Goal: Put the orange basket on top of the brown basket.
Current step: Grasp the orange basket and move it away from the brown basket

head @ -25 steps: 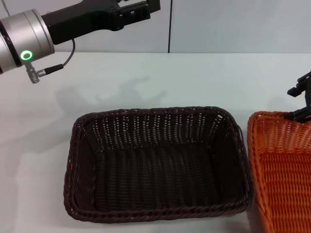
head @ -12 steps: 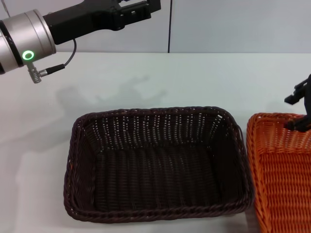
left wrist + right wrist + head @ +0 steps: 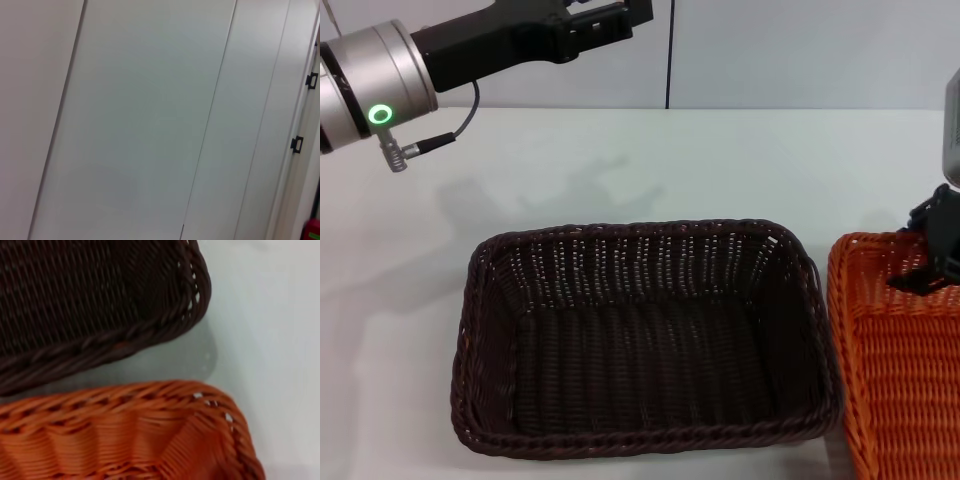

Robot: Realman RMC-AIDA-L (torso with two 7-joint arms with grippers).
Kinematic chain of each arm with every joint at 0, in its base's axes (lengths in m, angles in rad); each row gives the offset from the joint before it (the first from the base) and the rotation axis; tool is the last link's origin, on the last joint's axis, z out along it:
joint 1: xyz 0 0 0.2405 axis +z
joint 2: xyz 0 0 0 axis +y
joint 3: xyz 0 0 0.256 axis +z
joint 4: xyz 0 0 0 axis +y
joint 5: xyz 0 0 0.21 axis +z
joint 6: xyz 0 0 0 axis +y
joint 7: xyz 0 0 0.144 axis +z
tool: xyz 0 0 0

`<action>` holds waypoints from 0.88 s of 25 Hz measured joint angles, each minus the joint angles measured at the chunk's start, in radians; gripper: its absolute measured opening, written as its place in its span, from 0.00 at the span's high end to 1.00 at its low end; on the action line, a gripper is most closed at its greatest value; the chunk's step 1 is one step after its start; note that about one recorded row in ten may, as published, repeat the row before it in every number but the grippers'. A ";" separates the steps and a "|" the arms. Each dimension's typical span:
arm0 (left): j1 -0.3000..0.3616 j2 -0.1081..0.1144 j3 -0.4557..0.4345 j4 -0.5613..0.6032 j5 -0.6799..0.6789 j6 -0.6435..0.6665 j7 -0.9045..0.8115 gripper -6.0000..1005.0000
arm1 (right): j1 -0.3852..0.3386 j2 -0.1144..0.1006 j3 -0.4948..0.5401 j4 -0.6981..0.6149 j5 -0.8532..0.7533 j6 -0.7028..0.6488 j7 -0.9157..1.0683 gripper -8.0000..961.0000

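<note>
White table (image 3: 720,160) — two baskets, maybe apart.

narrow gap only between brown basket (image 3: 640,340) and orange basket (image 3: 900,370).

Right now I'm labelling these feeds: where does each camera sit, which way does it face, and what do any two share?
Head: on the robot's head, looking forward and down at the brown basket, orange basket and table; left hand raised far back, right hand at the orange basket's far rim.
Left wrist: faces a blank wall; no robot parts.
Right wrist: looks down at adjacent corners of both baskets; no robot parts.
Head and right wrist share both baskets.
</note>
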 joint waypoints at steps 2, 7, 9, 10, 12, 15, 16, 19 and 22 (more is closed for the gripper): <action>0.000 0.000 0.000 0.000 0.000 0.000 0.000 0.14 | -0.007 0.001 0.003 -0.002 -0.003 0.007 0.000 0.30; 0.001 -0.001 0.000 0.014 -0.001 -0.001 0.002 0.14 | -0.036 -0.006 0.040 -0.060 0.000 -0.034 0.004 0.39; 0.000 -0.001 0.000 0.022 -0.002 -0.004 0.007 0.14 | -0.043 -0.013 0.053 -0.077 -0.010 -0.080 0.004 0.43; -0.001 0.000 0.000 0.023 -0.002 -0.006 0.009 0.14 | -0.047 -0.018 0.060 -0.085 -0.018 -0.102 0.005 0.47; -0.001 0.000 0.000 0.023 -0.004 -0.008 0.011 0.14 | -0.054 -0.035 0.096 -0.100 -0.038 -0.169 0.007 0.55; -0.001 0.000 0.000 0.027 -0.015 -0.010 0.017 0.14 | -0.058 -0.072 0.150 -0.106 -0.080 -0.260 0.023 0.65; 0.000 0.001 0.000 0.031 -0.022 -0.010 0.023 0.14 | -0.061 -0.099 0.171 -0.105 -0.118 -0.293 0.058 0.67; 0.000 0.001 -0.002 0.054 -0.038 -0.011 0.045 0.14 | -0.069 -0.119 0.197 -0.103 -0.144 -0.308 0.083 0.72; 0.000 0.001 -0.004 0.058 -0.042 -0.012 0.048 0.14 | -0.082 -0.134 0.243 -0.103 -0.153 -0.323 0.086 0.82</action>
